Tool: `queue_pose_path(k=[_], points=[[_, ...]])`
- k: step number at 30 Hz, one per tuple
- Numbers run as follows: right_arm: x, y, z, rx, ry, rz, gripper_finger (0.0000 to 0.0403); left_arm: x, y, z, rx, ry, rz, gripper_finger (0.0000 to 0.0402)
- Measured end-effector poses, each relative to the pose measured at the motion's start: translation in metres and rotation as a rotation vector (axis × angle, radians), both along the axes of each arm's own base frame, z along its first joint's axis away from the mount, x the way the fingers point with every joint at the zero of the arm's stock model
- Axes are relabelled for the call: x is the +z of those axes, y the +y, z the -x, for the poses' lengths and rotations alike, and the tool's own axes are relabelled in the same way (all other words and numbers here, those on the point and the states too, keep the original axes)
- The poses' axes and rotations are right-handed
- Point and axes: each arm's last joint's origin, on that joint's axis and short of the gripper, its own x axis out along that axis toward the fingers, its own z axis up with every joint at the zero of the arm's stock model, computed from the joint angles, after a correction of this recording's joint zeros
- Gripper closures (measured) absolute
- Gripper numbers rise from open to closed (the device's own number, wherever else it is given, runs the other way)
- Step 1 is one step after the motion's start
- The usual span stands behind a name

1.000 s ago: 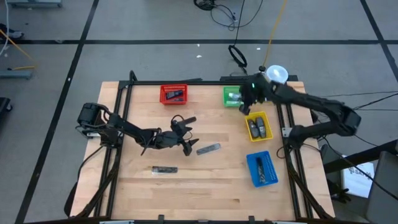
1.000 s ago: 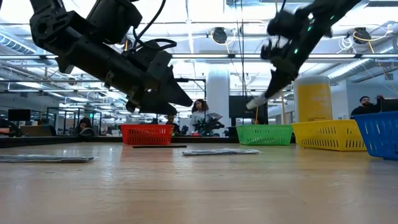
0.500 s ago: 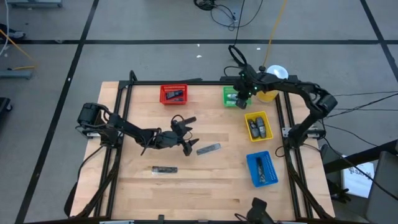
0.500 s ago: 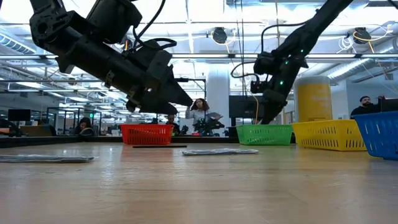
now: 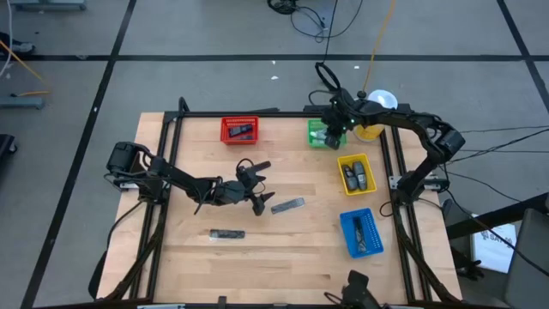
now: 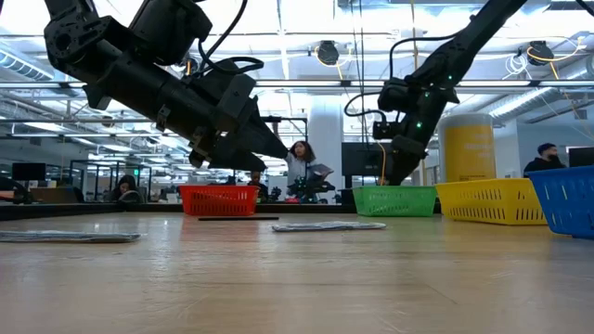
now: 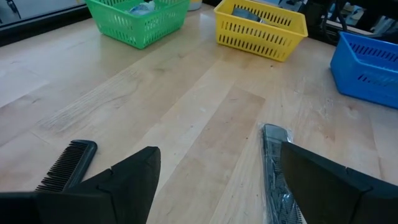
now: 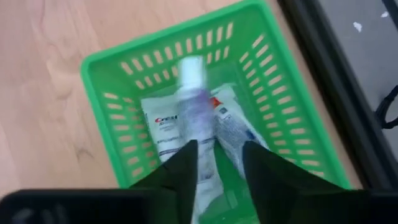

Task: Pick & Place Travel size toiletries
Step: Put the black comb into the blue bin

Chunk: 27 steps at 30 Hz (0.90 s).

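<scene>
My right gripper (image 8: 229, 152) hangs open over the green bin (image 8: 273, 118), fingers slanting down into it. A small bottle (image 8: 194, 106) with a white cap and a purple body shows blurred just past the fingertips, above white sachets (image 8: 163, 134) in the bin. My left gripper (image 5: 260, 193) stands open above the table's middle. A silvery sachet (image 7: 277, 168) lies flat by one finger and a black comb (image 7: 65, 165) by the other. Another dark sachet (image 5: 227, 233) lies flat nearer the front edge. My right gripper: the small bottle's lower end (image 8: 200, 168) shows right at one fingertip (image 8: 183, 165), not in the gap between the fingers. Whether that finger touches it I cannot tell.
A red bin (image 5: 239, 130) with a dark item stands at the far edge. A yellow bin (image 5: 355, 174) and a blue bin (image 5: 361, 233) stand along the right side. A large yellow bottle with a white cap (image 5: 377, 107) is to the right of the green bin. People show in the room beyond.
My right gripper has swung a little toward the table's far left and sunk onto the green bin, carrying a small white-tipped thing that stuck out below its fingers a second ago. Over the last half second it has moved only a little, its fingers opening.
</scene>
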Motion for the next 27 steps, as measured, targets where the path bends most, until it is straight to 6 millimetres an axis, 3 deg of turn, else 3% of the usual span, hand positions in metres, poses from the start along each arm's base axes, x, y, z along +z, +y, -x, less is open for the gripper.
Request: queue_pose_path(k=[5,11,19,27], points=[[0.006,-0.001,-0.001,-0.005,-0.027,0.036,0.0229,0.0,0.0,0.0,0.0,0.0,0.0,0.0076],[0.026,0.002,0.003,-0.016,-0.066,0.107,0.0192,0.0,0.0,0.0,0.0,0.0,0.0,0.0076],[0.056,0.015,0.009,-0.005,-0.139,0.183,0.0187,0.0,0.0,0.0,-0.001,0.0,0.0,0.0076],[0.083,0.041,0.006,0.065,-0.216,0.247,0.0197,0.0,0.0,0.0,0.0,0.0,0.001,0.0076]])
